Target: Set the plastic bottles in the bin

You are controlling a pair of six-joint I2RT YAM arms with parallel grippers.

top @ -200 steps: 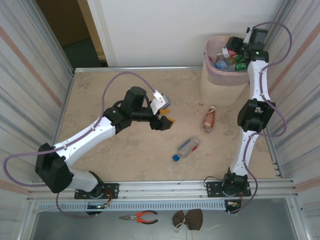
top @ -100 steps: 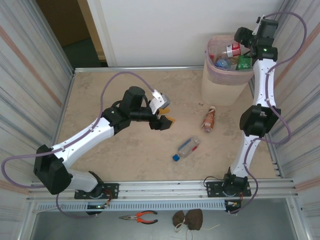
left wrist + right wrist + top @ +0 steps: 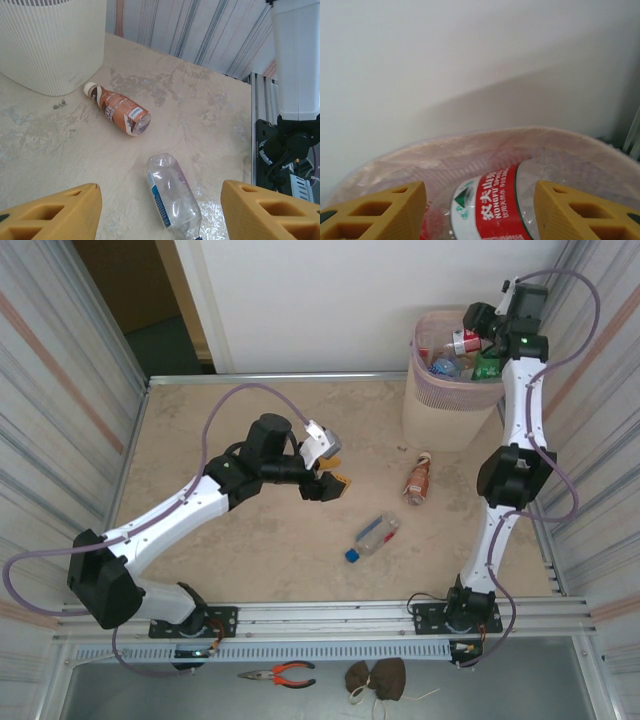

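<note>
A clear bottle (image 3: 375, 535) with a blue cap and a brown bottle (image 3: 418, 480) lie on the table. My left gripper (image 3: 328, 480) hovers open to their left. In the left wrist view the clear bottle (image 3: 172, 195) lies just ahead between the spread fingers of the left gripper (image 3: 160, 192), apart from both, and the brown bottle (image 3: 120, 110) lies beyond, near the bin (image 3: 50, 45). The pink bin (image 3: 450, 390) holds several bottles. My right gripper (image 3: 478, 322) hangs open over it. The right gripper (image 3: 480, 192) has a red-labelled bottle (image 3: 490, 205) lying in the bin (image 3: 470, 145) below it.
Orange-handled pliers (image 3: 283, 673) and a brown cloth lump (image 3: 378, 678) lie on the ledge in front of the arm bases. Corrugated walls close in both sides. The right arm's base (image 3: 290, 145) stands right of the clear bottle.
The right gripper let the red-labelled bottle drop into the bin, drew up and back, and its jaws narrowed. The left arm stayed still.
</note>
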